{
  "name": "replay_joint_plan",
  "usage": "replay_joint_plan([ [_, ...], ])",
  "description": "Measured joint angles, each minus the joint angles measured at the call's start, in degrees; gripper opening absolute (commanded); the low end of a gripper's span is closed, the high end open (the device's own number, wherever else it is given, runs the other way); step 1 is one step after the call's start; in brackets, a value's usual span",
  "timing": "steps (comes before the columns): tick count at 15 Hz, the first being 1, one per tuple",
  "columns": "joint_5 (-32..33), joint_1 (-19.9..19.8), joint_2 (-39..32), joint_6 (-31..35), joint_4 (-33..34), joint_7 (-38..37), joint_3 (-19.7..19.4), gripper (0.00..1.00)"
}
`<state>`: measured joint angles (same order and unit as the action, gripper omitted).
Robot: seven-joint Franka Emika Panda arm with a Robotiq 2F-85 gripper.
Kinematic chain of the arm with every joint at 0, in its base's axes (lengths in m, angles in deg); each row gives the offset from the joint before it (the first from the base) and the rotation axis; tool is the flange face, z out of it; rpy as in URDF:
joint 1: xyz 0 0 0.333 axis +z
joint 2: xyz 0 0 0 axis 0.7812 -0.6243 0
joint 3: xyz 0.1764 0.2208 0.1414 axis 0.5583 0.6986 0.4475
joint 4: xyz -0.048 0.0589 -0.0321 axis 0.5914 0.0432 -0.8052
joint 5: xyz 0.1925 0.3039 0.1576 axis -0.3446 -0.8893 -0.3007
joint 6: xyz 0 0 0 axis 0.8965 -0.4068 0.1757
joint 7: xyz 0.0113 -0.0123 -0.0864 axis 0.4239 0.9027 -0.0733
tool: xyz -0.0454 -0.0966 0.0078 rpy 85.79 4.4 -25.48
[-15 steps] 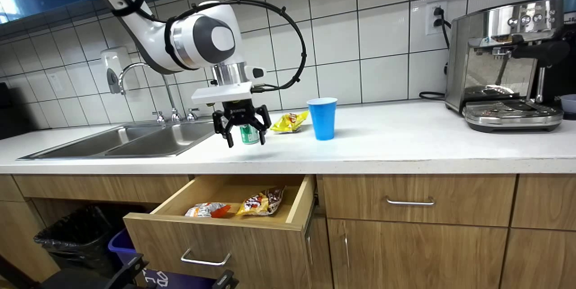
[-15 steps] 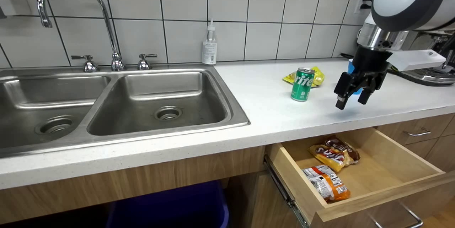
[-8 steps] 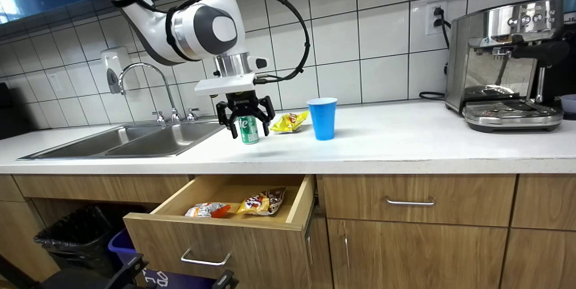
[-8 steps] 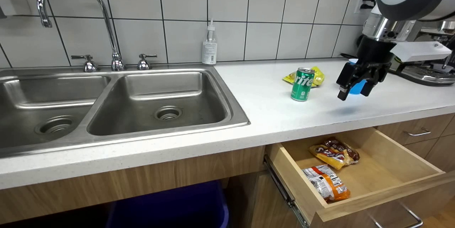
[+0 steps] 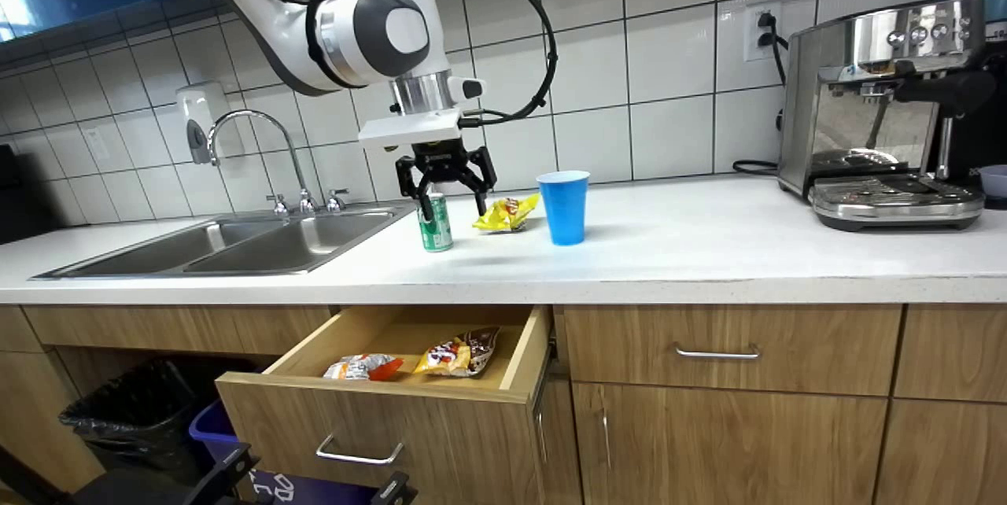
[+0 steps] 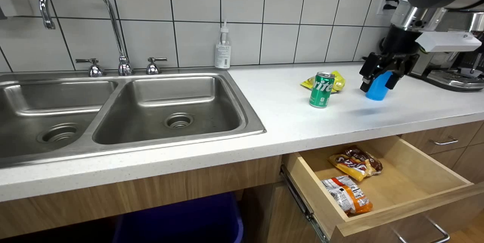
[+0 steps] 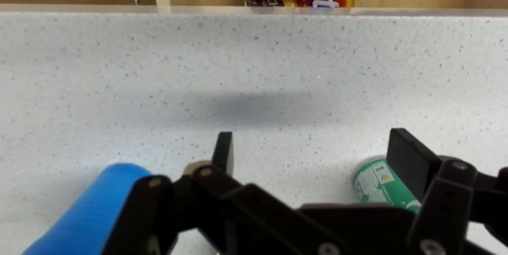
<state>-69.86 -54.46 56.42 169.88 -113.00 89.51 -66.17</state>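
Height: since a second ago, the hand (image 5: 454,210) has risen farther above the surface (image 5: 708,253).
Can: the green can (image 6: 320,95) stands upright, unmoved; in the wrist view the hand hides part of it.
Cup: the blue cup (image 6: 378,89) stands upright, unmoved, its upper part hidden by the hand in an exterior view and its body cut off by the wrist view's edge.
Bag: the yellow bag (image 6: 338,81) lies partly behind the can in an exterior view.
Grip: fingers wide apart, the surface showing between them in the wrist view; the hand hangs between can and cup, touching neither.
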Motion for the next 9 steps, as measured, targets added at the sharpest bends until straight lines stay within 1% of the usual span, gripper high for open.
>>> replay_joint_plan([
  [5, -0.5, -0.1, -0.4, 0.0, 3.0, 0.0, -0.3, 1.0],
  [9, -0.5, -0.1, -2.0, 0.0, 6.2, 0.0, -0.3, 1.0],
])
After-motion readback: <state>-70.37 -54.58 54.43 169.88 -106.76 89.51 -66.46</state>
